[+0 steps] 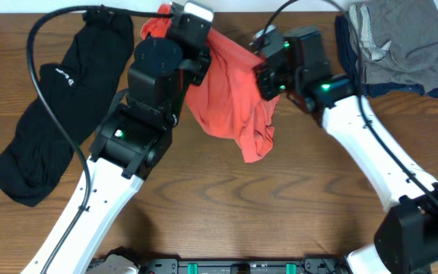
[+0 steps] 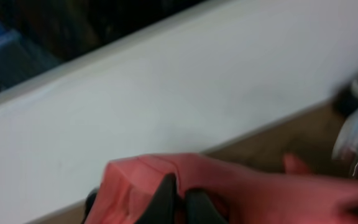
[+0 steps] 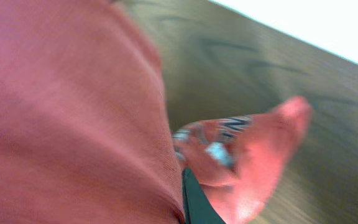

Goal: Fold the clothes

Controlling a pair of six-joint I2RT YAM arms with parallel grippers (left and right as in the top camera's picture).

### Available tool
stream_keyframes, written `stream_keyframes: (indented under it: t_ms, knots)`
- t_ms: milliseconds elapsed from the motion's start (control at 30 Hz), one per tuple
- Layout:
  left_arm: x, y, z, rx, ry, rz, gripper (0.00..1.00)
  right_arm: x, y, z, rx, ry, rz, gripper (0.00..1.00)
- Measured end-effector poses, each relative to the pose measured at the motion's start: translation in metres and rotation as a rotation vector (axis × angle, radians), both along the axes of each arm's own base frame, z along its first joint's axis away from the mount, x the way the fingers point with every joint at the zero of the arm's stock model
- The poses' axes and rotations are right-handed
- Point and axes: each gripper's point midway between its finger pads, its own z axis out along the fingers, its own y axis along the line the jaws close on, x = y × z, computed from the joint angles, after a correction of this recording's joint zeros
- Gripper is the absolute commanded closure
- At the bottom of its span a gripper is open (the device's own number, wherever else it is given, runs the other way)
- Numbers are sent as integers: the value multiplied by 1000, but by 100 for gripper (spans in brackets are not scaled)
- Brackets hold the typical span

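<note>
Left gripper (image 2: 182,204): fingers (image 2: 165,198) closed tight, with a fold of the red-orange T-shirt (image 2: 260,190) pinched between them. The cloth bunches over both tips.

Right gripper (image 1: 268,68): closed too. One dark finger (image 3: 196,202) shows at the bottom of the right wrist view, pressed against red cloth. It probably has the shirt's edge, but blur hides the actual contact.

Key relation: the shirt spans from one gripper to the other. Its long axis runs left to right across the far half of the table (image 1: 226,205). The left grip is at the far-left end, near the back edge. The right grip is on the right side, a bit nearer the robot. The loose bulk sags from that line toward the robot and ends in a crumpled tail below the right gripper. Both arms are on the shirt, so neither is nearer. Next the left gripper will likely let go and the right one carry the shirt off to the right.

Hard to read:
- Collar, sleeves and hem can't be told apart.
- Only a scrap of lettering (image 3: 219,140) shows.
- The left arm covers the shirt's left part in the overhead view.
- Both wrist views are soft.

Black top (image 1: 48,114) lies on the table to the left, well apart from the shirt. A grey and navy pile (image 1: 398,42) sits at the far-right corner.
</note>
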Motion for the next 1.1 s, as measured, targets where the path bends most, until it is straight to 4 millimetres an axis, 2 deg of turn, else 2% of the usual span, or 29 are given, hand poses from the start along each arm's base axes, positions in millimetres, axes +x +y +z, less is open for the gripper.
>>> stream_keyframes:
  t_ms: [67, 133, 267, 400, 467, 533, 767, 933, 1100]
  knots:
    - [-8, 6, -6, 26, 36, 6, 89, 6, -22, 16, 2, -35, -53, 99]
    - [-17, 11, -9, 49, 61, 10, 86, 7, -43, 40, 10, -87, -103, 99]
    - [-35, 26, -13, 84, 106, 29, 86, -6, -83, 98, 26, -199, -191, 99]
    - [-43, 32, -17, 101, 132, 36, 86, -25, -93, 126, 33, -237, -203, 99]
    - [-44, 32, -22, 111, 147, 39, 86, -29, -94, 125, 28, -224, -203, 99]
    - [-44, 32, -26, 119, 164, 39, 86, -29, -94, 116, 19, -192, -202, 99]
    - [-44, 23, -56, 153, 268, -12, 91, -16, -77, 91, 47, -134, -134, 99]
    - [-37, 19, -78, 157, 336, -18, 91, -12, -54, 91, 81, -150, -68, 99]
    - [-36, 21, -88, 126, 385, -38, 92, -15, -26, 99, 121, -176, -17, 99]
